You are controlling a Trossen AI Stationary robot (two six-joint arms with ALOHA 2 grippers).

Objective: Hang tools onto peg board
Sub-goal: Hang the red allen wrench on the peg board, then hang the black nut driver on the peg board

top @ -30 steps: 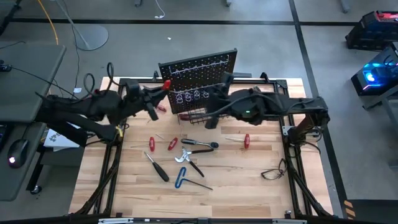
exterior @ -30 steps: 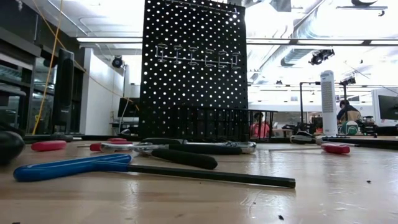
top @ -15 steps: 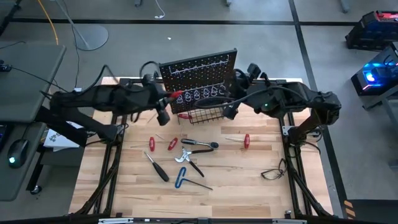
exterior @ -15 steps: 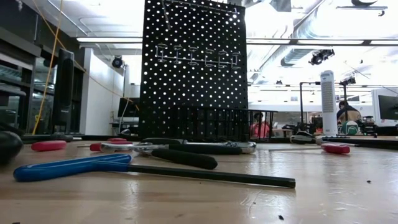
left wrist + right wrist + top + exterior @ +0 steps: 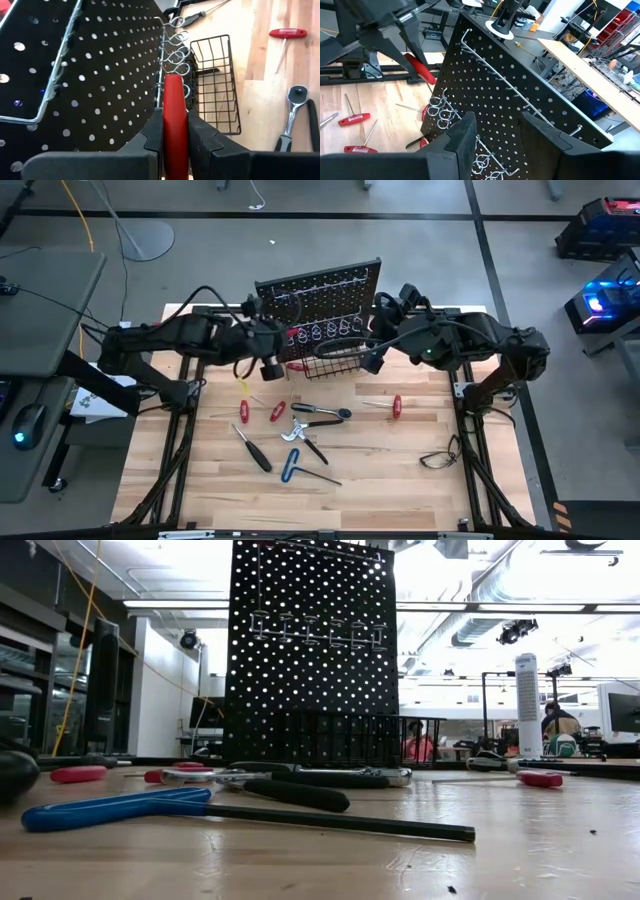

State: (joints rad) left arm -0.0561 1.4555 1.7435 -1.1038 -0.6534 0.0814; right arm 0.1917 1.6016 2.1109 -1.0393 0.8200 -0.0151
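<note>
A: Start with the picture from above. What do you see?

B: The left gripper (image 5: 283,340) is up at the front of the peg board (image 5: 318,292), next to the row of metal rings (image 5: 325,332). It holds a red-handled screwdriver (image 5: 292,337). The right gripper (image 5: 381,315) is at the board's other edge. More tools (image 5: 290,430) lie on the wooden table (image 5: 420,420), some close to the board

A: And the low picture?

B: No arm shows there. The peg board (image 5: 310,650) stands tall with its wire basket (image 5: 330,740) at the bottom. A blue hex key (image 5: 120,808) lies on the table close to the camera

A: The left wrist picture?

B: The two fingers (image 5: 200,142) are squeezed tight on the red handle (image 5: 175,120). The handle points right at the metal rings (image 5: 175,55), just beside the basket (image 5: 212,82)

A: The right wrist picture?

B: The fingers (image 5: 462,135) look apart, both over the board's front. I think they steady the board, but I cannot tell if they touch it

A: So which step is this?

B: I think it is hanging this one screwdriver. Next the tip has to go down through a ring, nice and straight, and then the fingers can let go
</note>
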